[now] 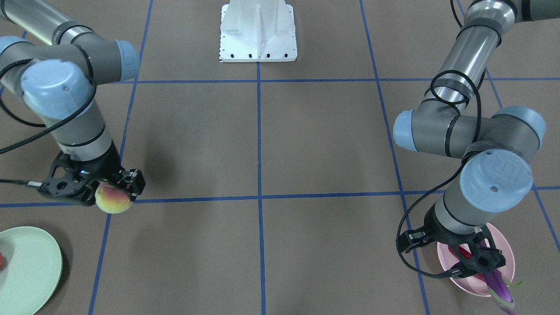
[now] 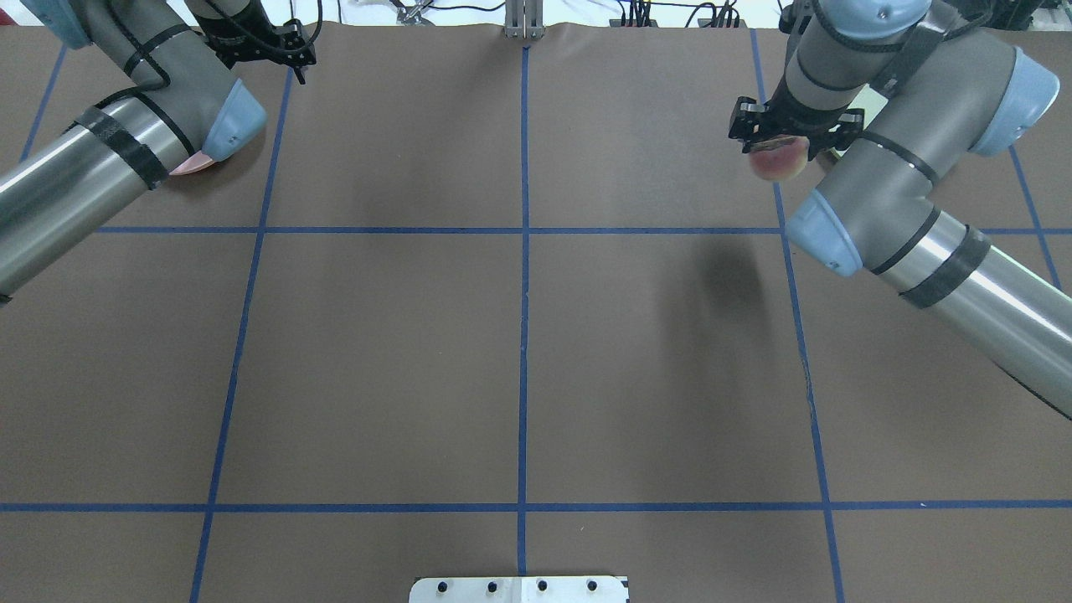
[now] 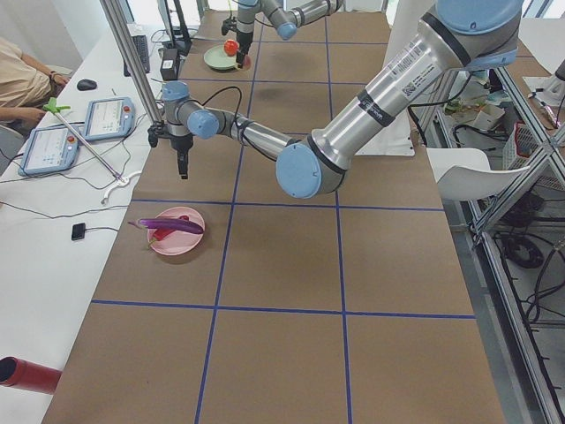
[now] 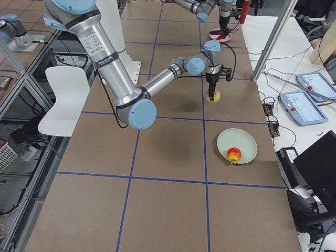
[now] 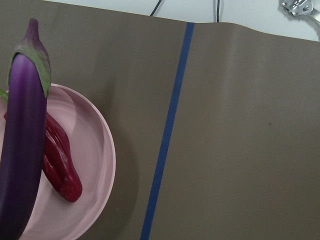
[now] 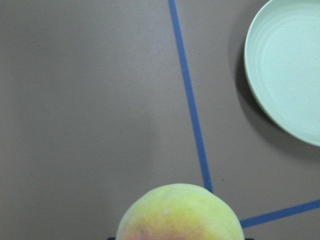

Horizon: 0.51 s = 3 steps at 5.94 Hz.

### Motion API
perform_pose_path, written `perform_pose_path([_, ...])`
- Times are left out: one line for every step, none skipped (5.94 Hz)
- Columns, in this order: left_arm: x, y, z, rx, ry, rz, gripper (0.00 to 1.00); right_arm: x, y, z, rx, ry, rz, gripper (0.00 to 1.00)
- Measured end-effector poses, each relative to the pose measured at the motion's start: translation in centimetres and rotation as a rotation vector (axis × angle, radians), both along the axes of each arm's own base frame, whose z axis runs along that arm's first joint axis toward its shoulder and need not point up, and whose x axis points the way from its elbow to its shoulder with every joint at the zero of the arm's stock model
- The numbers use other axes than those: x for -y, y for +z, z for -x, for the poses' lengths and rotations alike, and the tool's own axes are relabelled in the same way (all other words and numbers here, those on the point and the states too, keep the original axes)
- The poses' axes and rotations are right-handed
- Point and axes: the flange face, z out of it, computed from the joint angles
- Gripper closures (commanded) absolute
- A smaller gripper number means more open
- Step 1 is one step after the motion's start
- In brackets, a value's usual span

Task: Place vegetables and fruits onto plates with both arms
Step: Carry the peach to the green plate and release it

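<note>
My right gripper (image 1: 114, 189) is shut on the yellow-pink peach (image 1: 113, 200) and holds it above the table, apart from the mint green plate (image 1: 30, 273). The plate also shows in the right wrist view (image 6: 290, 65), up and right of the peach (image 6: 180, 212). The red-orange fruit (image 4: 233, 154) sits at that plate's edge. The purple eggplant (image 5: 22, 150) and the red chili (image 5: 60, 160) lie on the pink plate (image 5: 90, 150). My left gripper (image 1: 479, 260) is empty and hovers above that plate; its fingers are open.
The white metal base (image 1: 258, 33) stands at the table's middle on the robot's side. Blue tape lines (image 2: 523, 251) divide the brown table. A side desk with tablets (image 3: 106, 119) and a red bottle (image 3: 26, 375) lies beyond the far edge.
</note>
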Motion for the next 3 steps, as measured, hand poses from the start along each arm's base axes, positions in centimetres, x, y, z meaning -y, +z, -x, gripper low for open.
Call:
perform_pose_path([-0.2, -0.3, -0.2, -0.002, 0.002, -0.004, 0.00, 3.4, 5.0, -1.8, -0.024, 0.003, -0.001, 1.00])
perform_pose_path([-0.4, -0.2, -0.4, 0.000, 0.004, -0.005, 0.00, 6.0, 9.3, -2.9, -0.040, 0.009, 0.003, 1.00])
perform_pose_path([-0.7, 0.0, -0.6, 0.002, 0.007, -0.005, 0.00, 7.8, 11.8, -3.8, -0.060, 0.002, 0.011, 1.00])
